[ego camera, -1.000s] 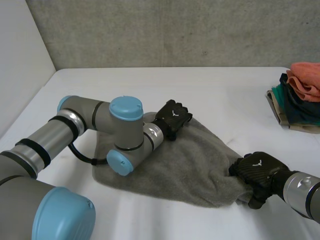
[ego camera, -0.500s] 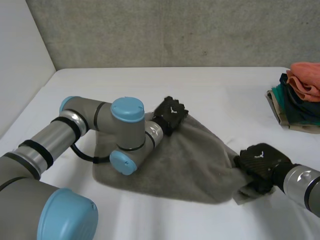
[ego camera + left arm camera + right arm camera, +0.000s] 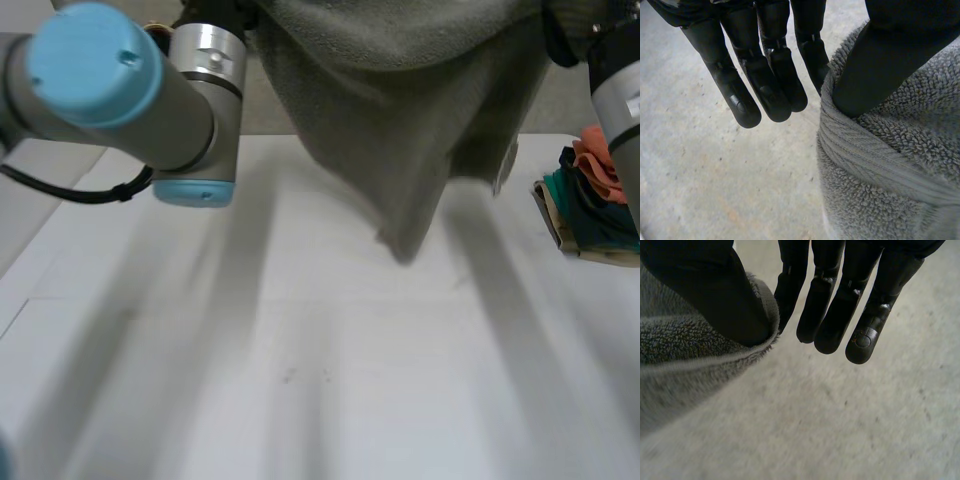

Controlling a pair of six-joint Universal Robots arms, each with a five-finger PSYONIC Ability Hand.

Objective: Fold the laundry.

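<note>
A grey towel (image 3: 400, 110) hangs in the air above the white table (image 3: 300, 380), its lowest corner dangling just over the tabletop. Both arms are raised high, the left arm (image 3: 120, 90) and the right arm (image 3: 620, 90) each at one upper end of the towel. In the left wrist view my left hand (image 3: 765, 75) pinches the towel's hemmed edge (image 3: 880, 170) between thumb and a straight finger. In the right wrist view my right hand (image 3: 840, 305) pinches another edge of the towel (image 3: 685, 355) the same way, thumb against finger.
A pile of folded clothes (image 3: 595, 200), orange on top with dark green and beige below, sits at the table's right edge. A grey wall stands behind the table.
Both hands have closed on the towel's far and right corners and lifted it off the table; it was lying flat and now hangs in the air.
</note>
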